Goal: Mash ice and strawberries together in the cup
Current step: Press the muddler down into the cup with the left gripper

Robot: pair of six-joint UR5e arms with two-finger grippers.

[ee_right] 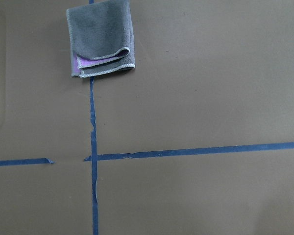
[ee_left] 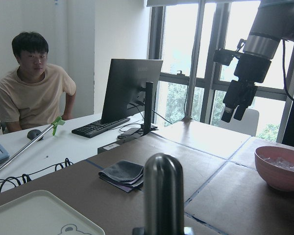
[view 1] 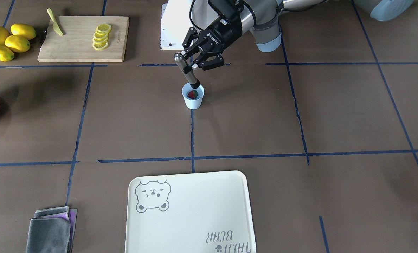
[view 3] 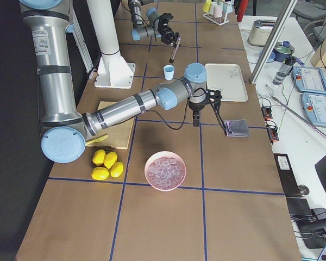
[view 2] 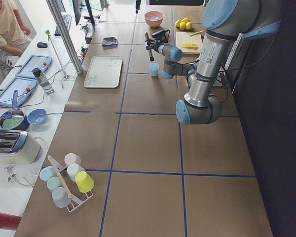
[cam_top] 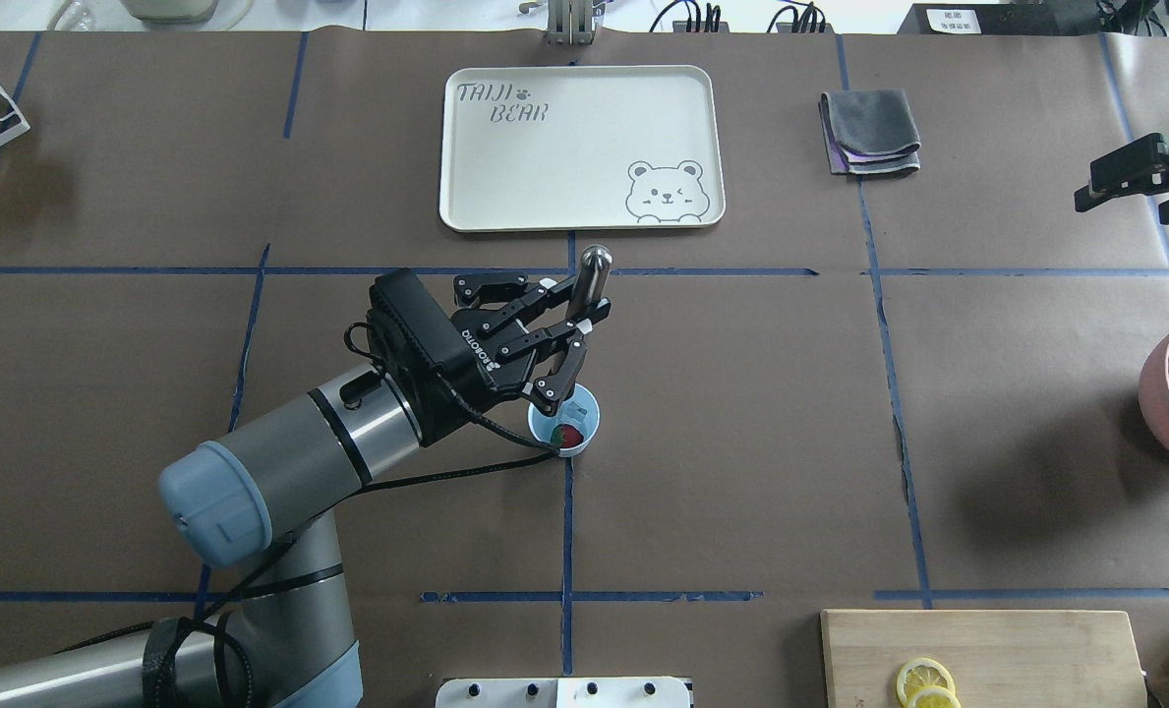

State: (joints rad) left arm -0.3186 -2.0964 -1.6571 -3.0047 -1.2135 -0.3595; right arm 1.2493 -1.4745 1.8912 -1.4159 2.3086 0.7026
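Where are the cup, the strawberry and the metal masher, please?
cup (view 1: 193,103): front-facing view, outer wall.
strawberry (view 1: 192,94): front-facing view, red flesh.
metal masher (view 1: 188,72): front-facing view, mid shaft.

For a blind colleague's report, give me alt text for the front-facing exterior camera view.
The robot's left gripper holds a tilted metal muddler, its black tip at the mouth of a pale-blue cup containing a strawberry. Elsewhere on the table: a cream bear tray, a cutting board with lemon slices, whole lemons.
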